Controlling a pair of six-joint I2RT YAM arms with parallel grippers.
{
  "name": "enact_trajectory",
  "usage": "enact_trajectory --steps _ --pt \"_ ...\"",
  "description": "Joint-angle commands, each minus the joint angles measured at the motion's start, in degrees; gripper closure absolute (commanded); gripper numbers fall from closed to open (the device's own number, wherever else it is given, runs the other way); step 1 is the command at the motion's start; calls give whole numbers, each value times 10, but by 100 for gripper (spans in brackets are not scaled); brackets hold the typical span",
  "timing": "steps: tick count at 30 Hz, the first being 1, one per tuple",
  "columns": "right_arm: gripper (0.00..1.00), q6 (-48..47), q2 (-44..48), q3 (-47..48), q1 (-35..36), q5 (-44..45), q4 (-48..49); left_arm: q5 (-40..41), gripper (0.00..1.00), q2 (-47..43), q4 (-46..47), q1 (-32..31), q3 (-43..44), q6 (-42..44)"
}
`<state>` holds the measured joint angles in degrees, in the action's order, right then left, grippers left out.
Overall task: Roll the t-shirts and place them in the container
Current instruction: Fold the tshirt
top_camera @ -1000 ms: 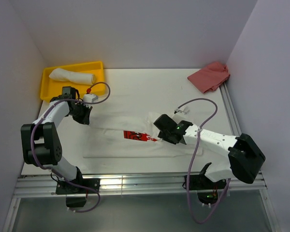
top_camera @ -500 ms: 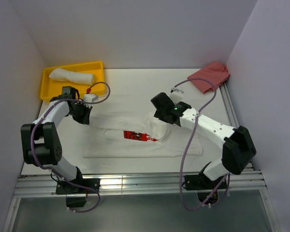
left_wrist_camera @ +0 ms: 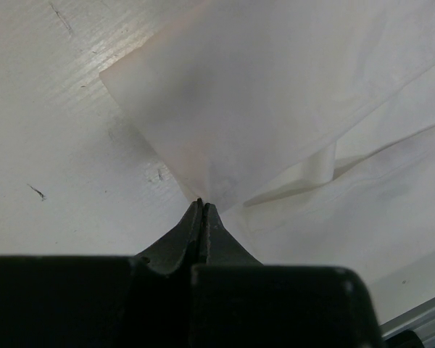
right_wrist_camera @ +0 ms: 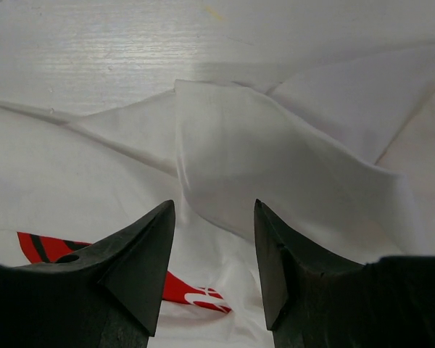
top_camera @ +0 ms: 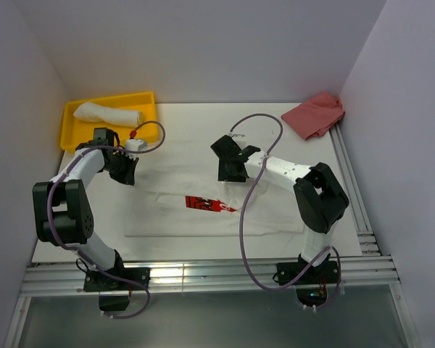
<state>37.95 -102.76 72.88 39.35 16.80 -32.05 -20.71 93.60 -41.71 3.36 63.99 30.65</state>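
A white table [top_camera: 196, 119] fills the floor of a booth with plain lavender walls [top_camera: 203, 43]. At the table's 10 o'clock corner sits a yellow tray [top_camera: 109, 96] with a rolled shirt [top_camera: 109, 114] lying in it. Just at 5 o'clock from the tray, the left gripper [left_wrist_camera: 203, 206] has its jaws pinched together on the 9 o'clock edge of the flat shirt [top_camera: 203, 221], which is spread across mid-table, with its red print [top_camera: 210, 205] facing up. At the shirt's 12 o'clock edge the right gripper [right_wrist_camera: 212, 206] hangs with jaws apart over a raised fold, holding nothing. A pinkish-red cloth [top_camera: 315, 114] lies crumpled at the table's 2 o'clock corner, well apart from both arms.
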Motion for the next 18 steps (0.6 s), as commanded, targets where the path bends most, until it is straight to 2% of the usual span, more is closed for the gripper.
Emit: enact_trajectory --steps 1,10,12,13,16,18 --pt "45 -21 -16 27 3 -15 20 -13 100 -1 -6 2 22 -2" --pt "50 -14 -46 38 4 -10 -5 -14 100 4 -5 2 21 -4" --pt "61 -3 -43 36 4 2 -13 -15 100 5 -3 2 20 -3" --pt "73 2 -39 34 4 6 -13 -15 100 5 -4 2 19 -3" --pt "89 28 -18 13 4 14 -14 -15 100 4 -3 2 19 -2" --pt "93 41 4 2 4 21 -17 -15 100 4 -3 2 18 -2"
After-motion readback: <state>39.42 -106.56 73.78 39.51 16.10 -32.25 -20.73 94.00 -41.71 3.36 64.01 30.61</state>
